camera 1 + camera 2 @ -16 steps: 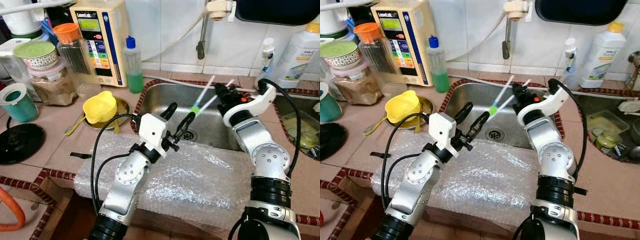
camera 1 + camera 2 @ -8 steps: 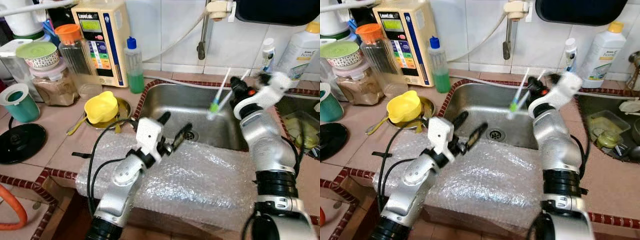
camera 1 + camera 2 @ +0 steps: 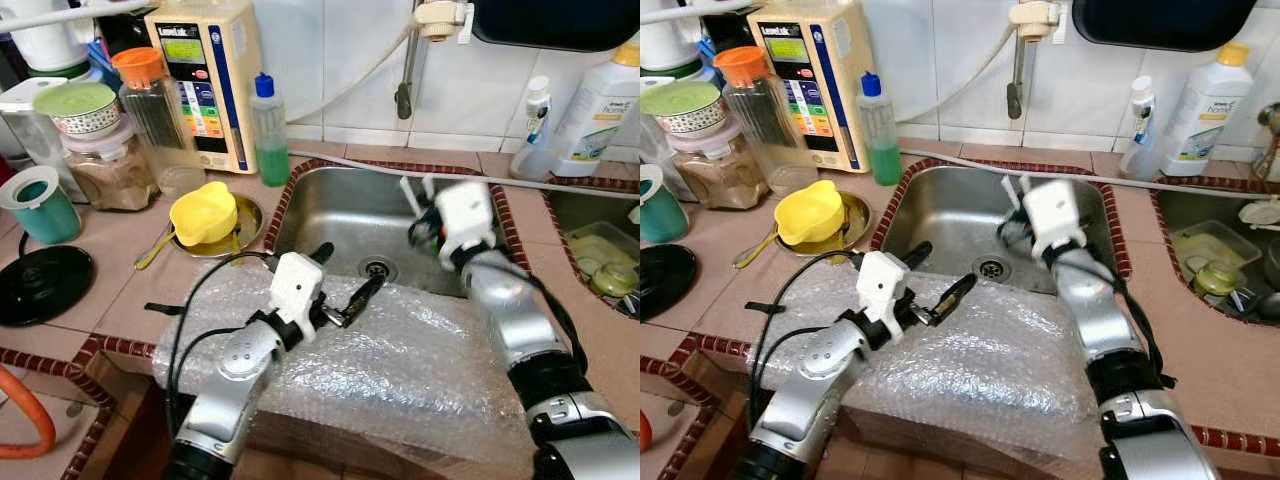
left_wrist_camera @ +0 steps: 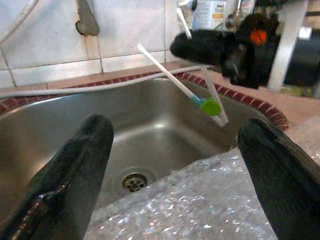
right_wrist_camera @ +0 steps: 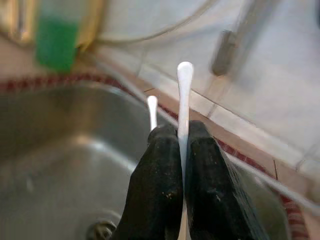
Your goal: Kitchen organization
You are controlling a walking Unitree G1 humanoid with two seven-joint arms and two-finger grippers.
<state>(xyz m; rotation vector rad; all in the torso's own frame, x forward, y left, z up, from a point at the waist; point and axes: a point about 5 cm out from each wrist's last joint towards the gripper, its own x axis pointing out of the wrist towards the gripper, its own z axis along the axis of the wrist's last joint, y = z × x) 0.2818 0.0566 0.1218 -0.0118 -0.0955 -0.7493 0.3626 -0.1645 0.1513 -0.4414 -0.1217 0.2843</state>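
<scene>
Right end effector [image 5: 181,150], center-right of frame over sink [image 3: 330,205], clamped on two white sticks [image 4: 202,100]. Left end effector [image 3: 345,285], fingers apart, frame center over bubble wrap [image 3: 400,360].

Two thin white sticks [image 4: 170,75], crossed and joined at a green piece [image 4: 211,106], are pinched between the right gripper's [image 5: 181,145] closed black fingers [image 5: 160,170]. Their rounded white ends poke out past the fingertips, over the steel sink [image 3: 340,215].

Right gripper [image 3: 1015,222] over sink [image 3: 940,205], left gripper [image 3: 940,275] spread.
</scene>
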